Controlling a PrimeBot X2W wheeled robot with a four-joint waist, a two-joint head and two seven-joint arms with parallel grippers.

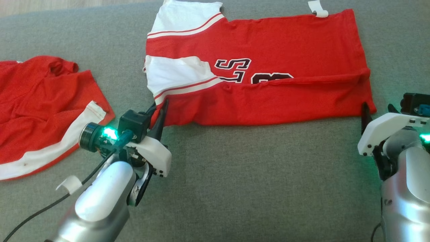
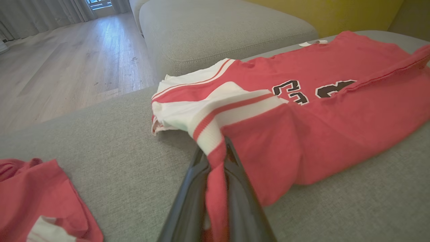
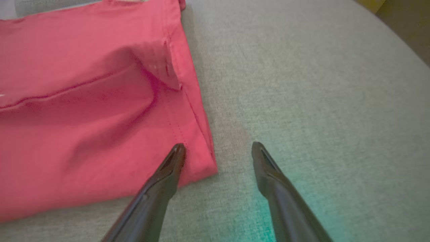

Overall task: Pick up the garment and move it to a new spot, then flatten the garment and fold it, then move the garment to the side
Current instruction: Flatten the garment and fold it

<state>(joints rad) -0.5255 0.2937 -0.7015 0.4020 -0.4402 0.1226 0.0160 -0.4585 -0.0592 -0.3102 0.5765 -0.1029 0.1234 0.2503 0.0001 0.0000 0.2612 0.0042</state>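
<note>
The garment (image 1: 268, 50) is a red shirt with white sleeves and black lettering, folded lengthwise into a flat band across the grey cushion (image 1: 255, 174). My left gripper (image 1: 162, 109) is shut on the garment's near left corner, just below the white sleeve. In the left wrist view the red cloth (image 2: 336, 127) is pinched between the fingers (image 2: 188, 201) and runs down between them. My right gripper (image 1: 378, 109) stands open at the near right corner. Its left finger (image 3: 168, 171) rests over the hem of the cloth (image 3: 84, 117), and the other lies on bare cushion.
A second red and white garment (image 1: 40, 111) lies crumpled at the cushion's left edge, close to my left arm. A white tag (image 1: 317, 8) sits at the garment's far edge. Beyond are another grey cushion (image 2: 218, 30) and a wooden floor (image 2: 67, 60).
</note>
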